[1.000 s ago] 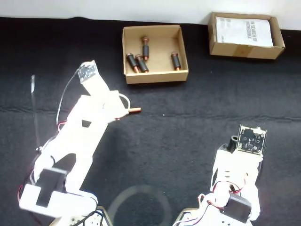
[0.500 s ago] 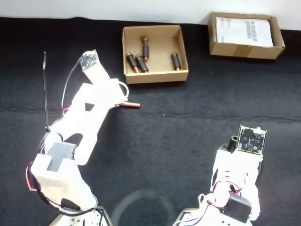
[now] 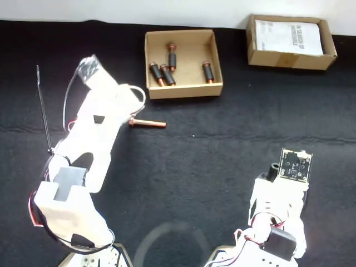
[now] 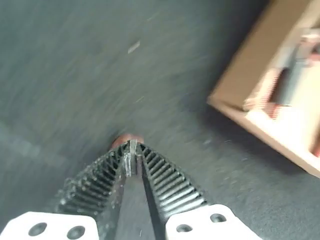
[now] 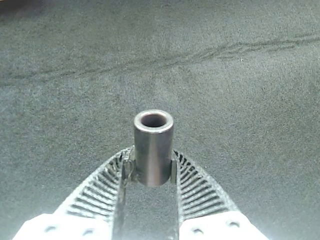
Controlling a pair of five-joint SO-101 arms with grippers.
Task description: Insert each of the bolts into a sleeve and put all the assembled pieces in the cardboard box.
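While four sleeved bolts (image 3: pixel 167 75) lie inside the cardboard box (image 3: pixel 183 90), a second box (image 3: pixel 261 58) holding printed paper (image 3: pixel 289 36) sits beside it on the dark, felt-like desk (image 3: pixel 222 144). A slim copper bolt (image 3: pixel 147 123) lies just outside the cardboard box, its head at the tips of the left claw (image 4: pixel 131 150), whose ribbed jaws are pressed together. The right claw (image 5: pixel 152 170), well away from the box, grips a smooth grey tubular sleeve (image 5: pixel 153 145).

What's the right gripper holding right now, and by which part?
The right gripper holds a sleeve, pinched by the sides of its lower half, its open end past the fingertips.
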